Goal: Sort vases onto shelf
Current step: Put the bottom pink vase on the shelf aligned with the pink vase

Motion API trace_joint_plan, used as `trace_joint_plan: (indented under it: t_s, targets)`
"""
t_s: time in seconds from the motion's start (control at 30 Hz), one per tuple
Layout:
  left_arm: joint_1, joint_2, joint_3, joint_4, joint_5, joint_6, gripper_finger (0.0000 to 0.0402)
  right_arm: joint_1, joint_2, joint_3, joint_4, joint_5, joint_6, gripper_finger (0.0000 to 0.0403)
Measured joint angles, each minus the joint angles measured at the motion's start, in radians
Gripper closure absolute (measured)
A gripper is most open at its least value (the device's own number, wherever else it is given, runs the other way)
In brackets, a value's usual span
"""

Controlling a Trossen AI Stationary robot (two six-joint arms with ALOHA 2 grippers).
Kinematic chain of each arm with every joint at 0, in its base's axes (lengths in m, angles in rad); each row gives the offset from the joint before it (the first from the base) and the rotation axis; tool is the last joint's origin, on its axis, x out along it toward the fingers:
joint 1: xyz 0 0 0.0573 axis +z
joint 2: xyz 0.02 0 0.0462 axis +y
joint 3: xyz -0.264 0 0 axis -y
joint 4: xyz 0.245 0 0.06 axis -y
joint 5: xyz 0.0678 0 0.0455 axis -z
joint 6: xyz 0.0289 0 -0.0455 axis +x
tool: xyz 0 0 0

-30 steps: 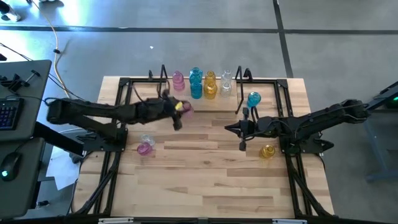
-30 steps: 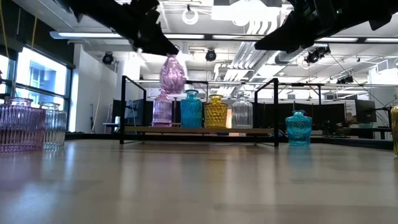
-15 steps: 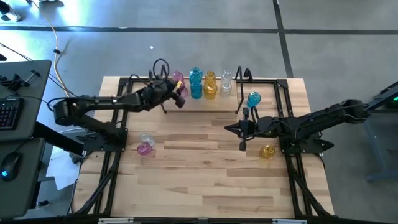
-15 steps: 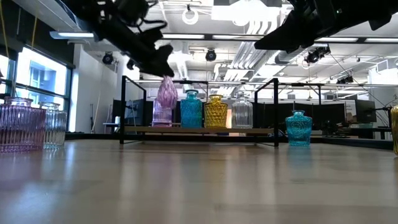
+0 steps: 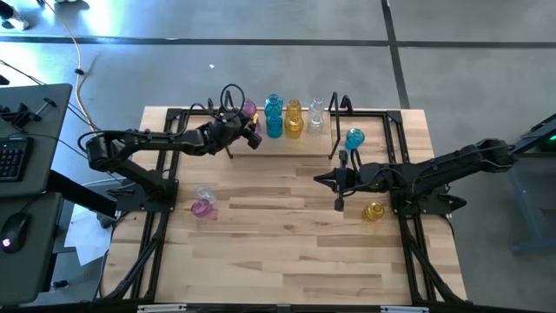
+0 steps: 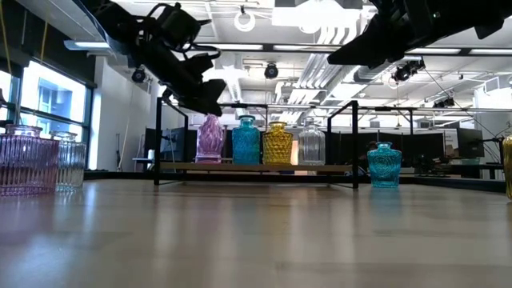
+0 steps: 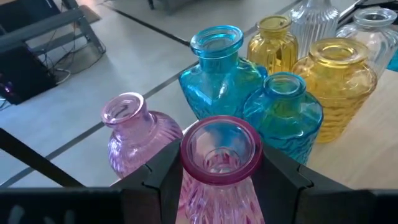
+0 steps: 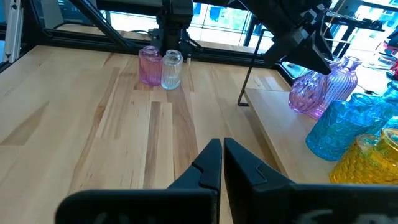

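High view: the left end effector point(image 5: 249, 132) reaches to the black metal-frame shelf point(image 5: 228, 103). Left wrist view: it clamps a ribbed pink glass vase point(image 7: 219, 163). Right wrist view: the right end effector point(image 8: 222, 157) hovers closed above the wooden surface point(image 8: 99, 130).

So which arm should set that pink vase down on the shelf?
The left. Its gripper is already shut on the pink vase, holding it at the shelf beside another pink vase. The right gripper is shut and empty over mid-table.
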Motion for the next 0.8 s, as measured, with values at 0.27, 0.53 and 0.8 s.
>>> trace_joint_plan:
  t_s: [0.27, 0.53, 0.8]
  targets:
    - [0.015, 0.0, 0.0, -0.041, -0.013, -0.018, 0.0254, 0.0, 0.0, 0.0, 0.0, 0.004, 0.0, 0.0403]
    - [0.015, 0.0, 0.0, -0.069, -0.013, -0.02, 0.0254, 0.0, 0.0, 0.0, -0.001, 0.003, 0.0, 0.0403]
    - [0.026, 0.007, -0.003, -0.063, -0.013, -0.026, 0.0254, 0.0, 0.0, 0.0, -0.001, 0.003, 0.0, 0.0403]
